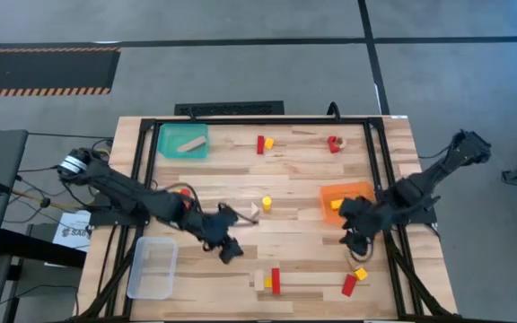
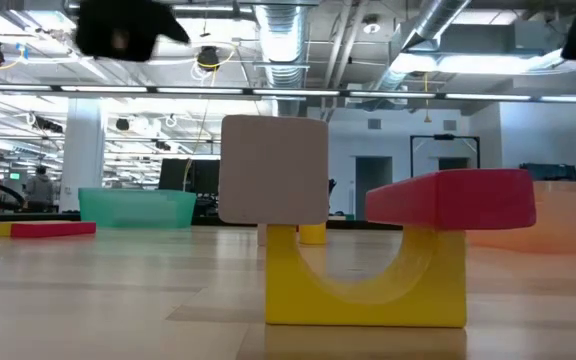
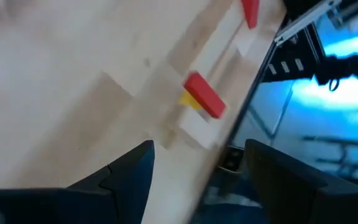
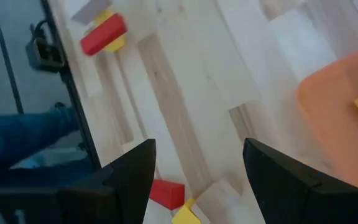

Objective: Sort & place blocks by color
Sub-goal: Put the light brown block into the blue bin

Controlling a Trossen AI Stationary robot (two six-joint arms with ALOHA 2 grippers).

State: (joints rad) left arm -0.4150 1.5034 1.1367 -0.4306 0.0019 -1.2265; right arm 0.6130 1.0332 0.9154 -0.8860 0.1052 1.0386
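Blocks lie scattered on the wooden table (image 1: 303, 175). A red block sits on a yellow arch beside a wood cube (image 1: 269, 282) near the front edge (image 2: 368, 275). A red block (image 1: 349, 285) and a yellow one (image 1: 360, 273) lie at the front right. A yellow cylinder (image 1: 266, 204) and a wood block (image 1: 255, 211) stand mid-table. My left gripper (image 1: 230, 237) hovers open above the table left of centre (image 3: 197, 186). My right gripper (image 1: 357, 239) hovers open just in front of the orange tray (image 4: 197, 180). Neither holds anything.
A teal tray (image 1: 170, 135) at the far left holds a wood block (image 1: 191, 142). The orange tray (image 1: 357, 191) at the right holds a yellow block (image 1: 336, 205). A clear tray (image 1: 153, 266) stands at the front left. Red and yellow blocks (image 1: 264, 144) and a red arch (image 1: 334, 144) lie far.
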